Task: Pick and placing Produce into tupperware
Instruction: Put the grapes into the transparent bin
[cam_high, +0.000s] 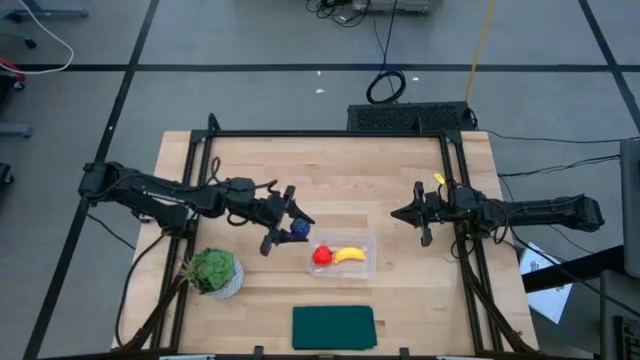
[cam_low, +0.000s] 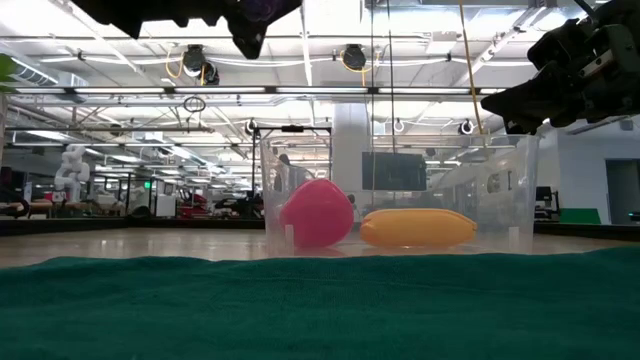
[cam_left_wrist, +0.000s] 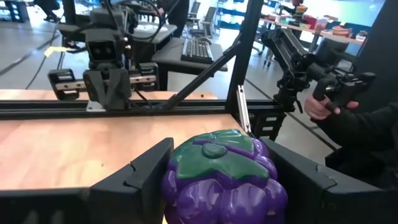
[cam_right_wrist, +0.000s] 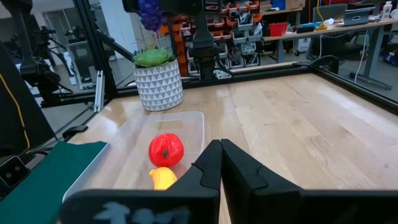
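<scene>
The purple grape bunch (cam_high: 299, 229) with its green top (cam_left_wrist: 214, 152) sits in my left gripper (cam_high: 291, 230), in the air just left of the clear tupperware (cam_high: 343, 256). The low view shows part of that gripper high above the table. The round red fruit (cam_high: 322, 256) and the yellow banana (cam_high: 349, 255) lie side by side on the tupperware's floor (cam_right_wrist: 186, 134). My right gripper (cam_high: 405, 213) hovers shut to the right of the container, pointing toward it, and holds nothing. My left gripper pinches the grape bunch (cam_left_wrist: 221, 186) between its two fingers (cam_left_wrist: 140, 177), one on each flank, with the green leaf top facing the wrist camera. The bunch is lifted clear of the table, well above the height of the container's rim.
A leafy plant in a white patterned pot (cam_high: 213, 271) stands near the table's left front. A dark green cloth (cam_high: 333, 327) lies flat at the near edge. Black frame rails (cam_high: 330, 133) border the table. A person's hand (cam_left_wrist: 317, 106) shows beyond the table's right side.
</scene>
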